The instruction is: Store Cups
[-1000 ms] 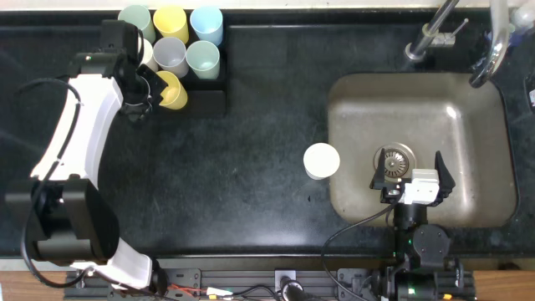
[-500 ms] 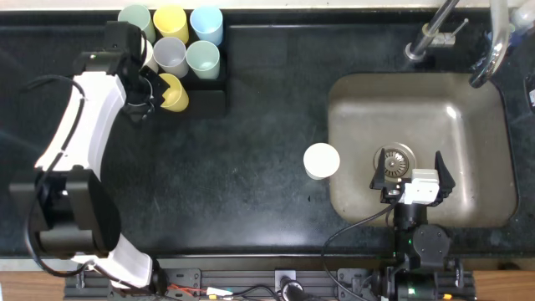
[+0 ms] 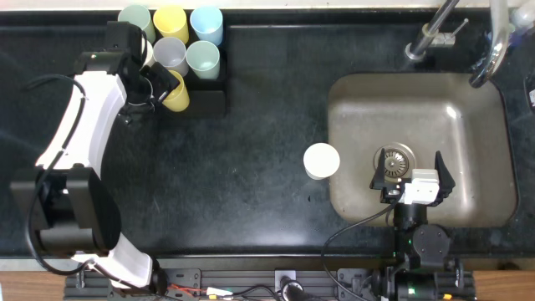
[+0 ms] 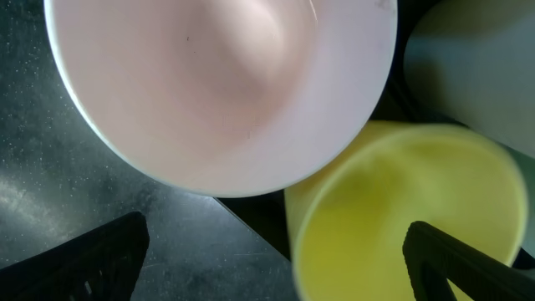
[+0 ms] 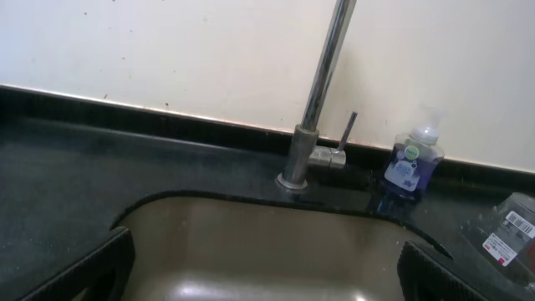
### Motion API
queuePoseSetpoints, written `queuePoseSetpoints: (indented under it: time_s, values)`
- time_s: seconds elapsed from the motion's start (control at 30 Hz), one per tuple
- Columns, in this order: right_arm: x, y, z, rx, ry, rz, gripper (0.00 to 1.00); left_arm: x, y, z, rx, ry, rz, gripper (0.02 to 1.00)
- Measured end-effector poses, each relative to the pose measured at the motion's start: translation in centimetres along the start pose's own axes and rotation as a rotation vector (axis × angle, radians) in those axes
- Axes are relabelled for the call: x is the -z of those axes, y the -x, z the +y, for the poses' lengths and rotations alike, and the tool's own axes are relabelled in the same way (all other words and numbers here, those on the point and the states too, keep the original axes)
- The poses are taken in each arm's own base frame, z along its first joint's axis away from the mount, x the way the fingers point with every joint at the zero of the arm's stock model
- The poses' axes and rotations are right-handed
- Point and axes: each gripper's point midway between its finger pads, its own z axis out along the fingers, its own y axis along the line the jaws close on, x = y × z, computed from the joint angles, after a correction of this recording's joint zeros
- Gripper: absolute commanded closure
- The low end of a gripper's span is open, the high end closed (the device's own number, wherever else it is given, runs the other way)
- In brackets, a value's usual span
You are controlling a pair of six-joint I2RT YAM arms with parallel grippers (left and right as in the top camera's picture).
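My left gripper [image 3: 155, 84] is open at the left end of the black cup rack [image 3: 211, 94], at the counter's back left. A yellow cup [image 3: 175, 90] leans at the rack's near-left corner; in the left wrist view this yellow cup [image 4: 401, 217] lies partly under one finger [image 4: 468, 263] of the left gripper [image 4: 272, 251]. A pale pink cup [image 4: 226, 75] stands just beyond it. Several cups fill the rack, among them a blue cup [image 3: 206, 23]. A white cup [image 3: 321, 160] stands alone beside the sink. My right gripper [image 3: 410, 170] hangs open over the sink.
The steel sink [image 3: 468, 100] takes up the right side, with its drain [image 3: 399, 156] under the right gripper. A faucet [image 5: 322, 92] and a soap bottle [image 5: 412, 163] stand behind the sink. Dark counter [image 3: 242, 184] stretches between rack and sink.
The left gripper has shifted slightly toward the rack, and the yellow cup is still leaning. The right arm has stayed still.
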Motion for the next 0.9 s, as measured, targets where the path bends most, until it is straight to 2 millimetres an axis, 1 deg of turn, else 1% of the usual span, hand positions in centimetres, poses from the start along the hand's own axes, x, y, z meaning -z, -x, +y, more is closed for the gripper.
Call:
queuePoseSetpoints:
  time_s: [0.13,0.17,0.23,0.27,0.33,0.4,0.43,0.47,0.53,0.6,0.67,0.7,0.73,0.77,0.8,0.83,0.87,0.9]
  values:
    - [0.0,0.0,0.0,0.000,0.000,0.000,0.005,0.6,0.1,-0.1,0.000,-0.012,-0.011,0.018]
    - [0.0,0.0,0.0,0.000,-0.001,-0.001,0.005,1.2,0.2,-0.3,0.000,-0.025,-0.022,0.018]
    - [0.0,0.0,0.0,0.000,0.000,0.000,0.003,3.1,0.4,-0.7,-0.003,-0.065,-0.056,0.020]
    - [0.0,0.0,0.0,0.000,0.000,0.000,0.003,4.7,0.5,-0.9,-0.010,-0.094,-0.082,0.020]
    - [0.0,0.0,0.0,0.000,0.000,-0.001,0.003,8.5,0.5,-1.1,-0.045,-0.159,-0.145,0.018]
    - [0.0,0.0,0.0,0.000,0.000,-0.001,0.003,13.6,-0.2,-0.4,-0.124,-0.232,-0.226,0.018]
    - [0.0,0.0,0.0,0.000,0.000,0.000,0.003,16.3,-0.9,0.4,-0.177,-0.262,-0.267,0.018]
    - [0.0,0.0,0.0,0.000,0.000,0.001,0.003,18.5,-1.7,1.4,-0.226,-0.281,-0.301,0.018]
    - [0.0,0.0,0.0,0.000,0.000,0.000,0.003,23.5,-4.3,4.6,-0.346,-0.315,-0.384,0.018]
    - [0.0,0.0,0.0,0.000,0.000,0.000,0.003,27.1,-7.2,8.2,-0.426,-0.347,-0.466,0.018]
    - [0.0,0.0,0.0,0.000,0.000,0.000,0.003,29.5,-9.7,11.7,-0.469,-0.402,-0.596,0.018]
    - [0.0,0.0,0.0,0.000,0.000,0.000,0.003,29.9,-10.8,13.4,-0.474,-0.422,-0.664,0.018]
    - [0.0,0.0,0.0,0.000,0.000,0.000,0.003,29.8,-11.4,14.7,-0.475,-0.437,-0.726,0.018]
    - [0.0,0.0,0.0,0.000,0.000,-0.001,0.003,29.4,-12.0,15.8,-0.470,-0.457,-0.794,0.018]
    - [0.0,0.0,0.0,0.000,0.000,0.000,0.003,28.7,-12.1,16.2,-0.466,-0.477,-0.851,0.018]
    - [0.0,0.0,0.0,0.000,0.000,-0.001,0.003,27.6,-11.8,16.2,-0.460,-0.499,-0.906,0.018]
    - [0.0,0.0,0.0,0.000,-0.001,-0.001,0.003,26.4,-11.2,15.4,-0.457,-0.529,-0.961,0.018]
    - [0.0,0.0,0.0,0.000,0.000,0.000,0.003,25.2,-10.2,14.3,-0.458,-0.565,-1.012,0.020]
